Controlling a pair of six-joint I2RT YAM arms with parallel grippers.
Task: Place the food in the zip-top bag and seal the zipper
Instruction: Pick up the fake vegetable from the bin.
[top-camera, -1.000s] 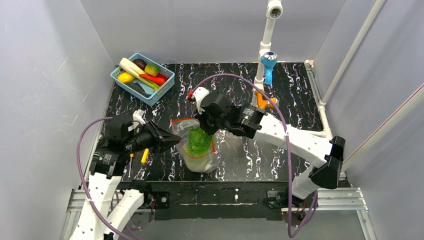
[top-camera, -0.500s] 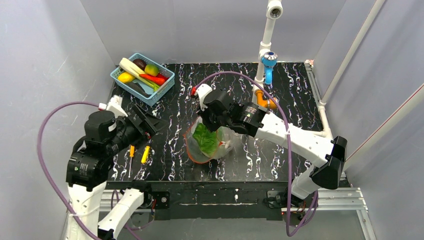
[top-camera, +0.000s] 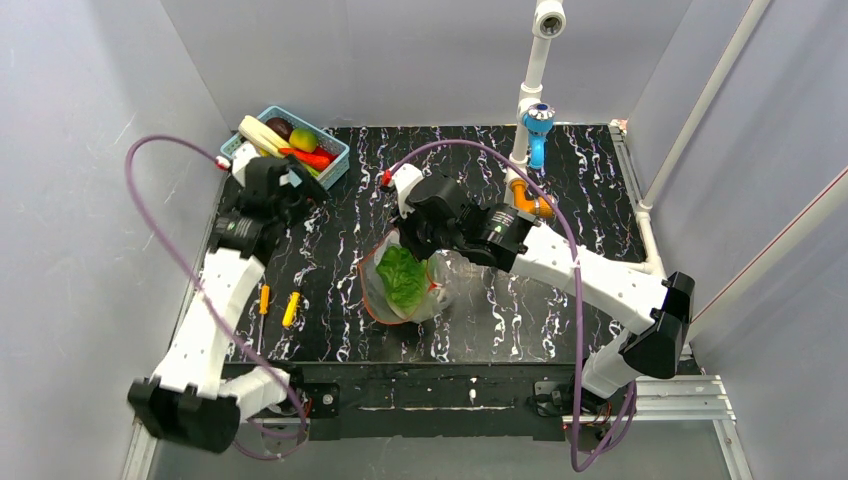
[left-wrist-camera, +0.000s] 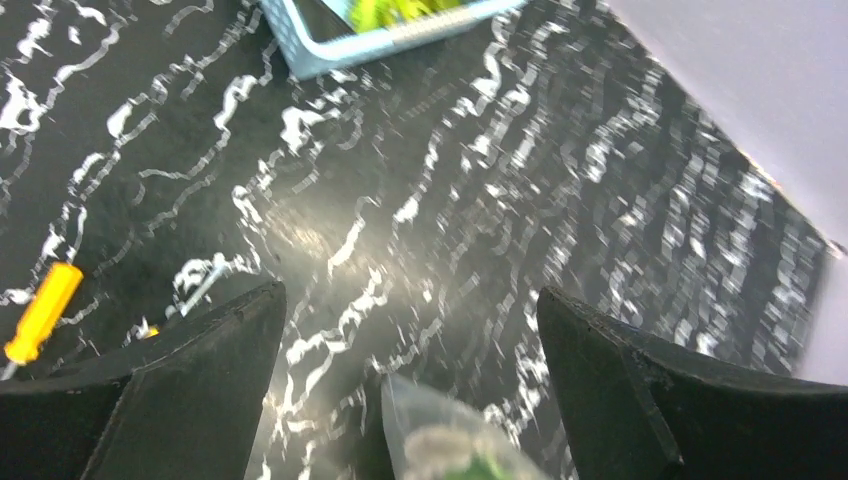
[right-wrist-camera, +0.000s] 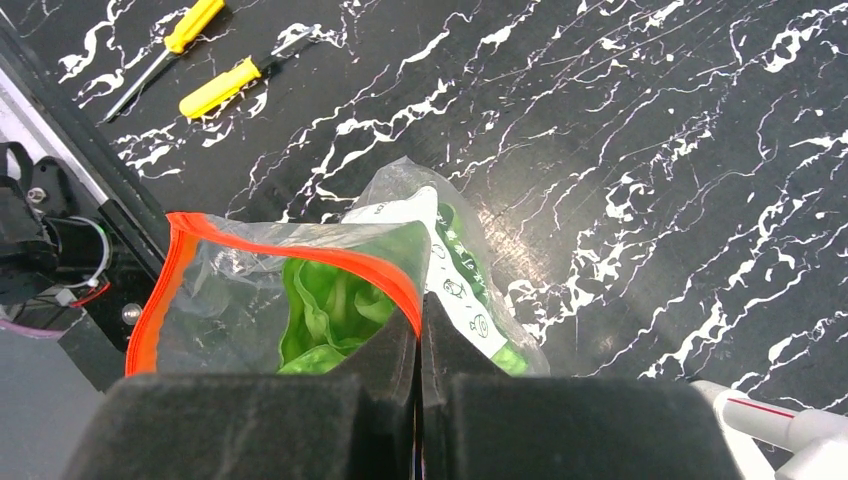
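The clear zip-top bag (top-camera: 405, 290) hangs at the table's middle with its mouth open. Its red zipper (right-wrist-camera: 300, 255) curves around the opening. Green lettuce (right-wrist-camera: 320, 310) sits inside the bag and also shows from above as lettuce (top-camera: 402, 277). My right gripper (right-wrist-camera: 420, 318) is shut on the zipper edge and holds the bag up; from above the right gripper (top-camera: 420, 246) is at the bag's far rim. My left gripper (left-wrist-camera: 410, 330) is open and holds nothing, over bare table; from above the left gripper (top-camera: 308, 186) hovers beside the basket. A yellow-green fruit (top-camera: 303, 139) lies in the basket.
The blue basket (top-camera: 335, 160) at the back left holds a white leek (top-camera: 255, 131) and a red chili (top-camera: 312, 157). Two yellow screwdrivers (top-camera: 290, 309) lie front left of the bag. A white pipe stand with a blue piece (top-camera: 538, 135) rises at the back.
My left gripper opened, let go of the bag and swung back to the basket. The bag now hangs from the right gripper alone and has shifted slightly right.
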